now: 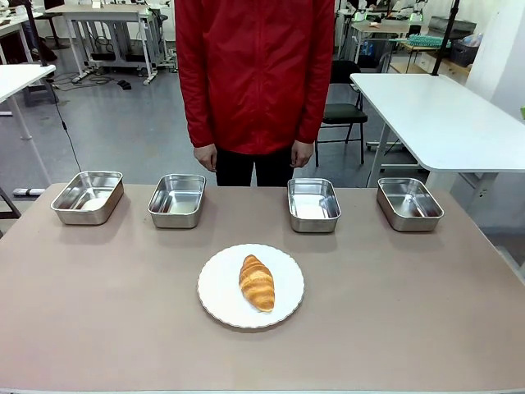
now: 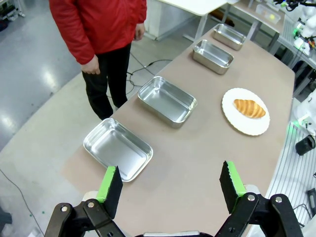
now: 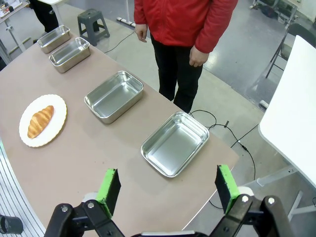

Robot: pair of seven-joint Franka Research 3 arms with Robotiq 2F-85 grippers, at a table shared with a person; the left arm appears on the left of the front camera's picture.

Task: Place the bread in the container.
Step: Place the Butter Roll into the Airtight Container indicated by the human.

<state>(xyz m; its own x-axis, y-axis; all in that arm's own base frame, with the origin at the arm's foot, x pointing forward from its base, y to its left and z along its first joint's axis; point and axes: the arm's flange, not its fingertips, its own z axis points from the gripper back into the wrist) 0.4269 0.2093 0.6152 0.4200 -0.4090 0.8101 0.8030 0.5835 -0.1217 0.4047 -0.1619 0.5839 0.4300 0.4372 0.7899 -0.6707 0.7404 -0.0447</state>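
No writing, label, brand mark, number or sign can be read on anything in these views.

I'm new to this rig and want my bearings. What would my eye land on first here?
A golden croissant lies on a round white plate near the middle of the table. Beyond it, four steel trays, seemingly empty, line the far edge, where a person in a red jacket stands with arms down. The left claw and right claw hang open above the table's ends.
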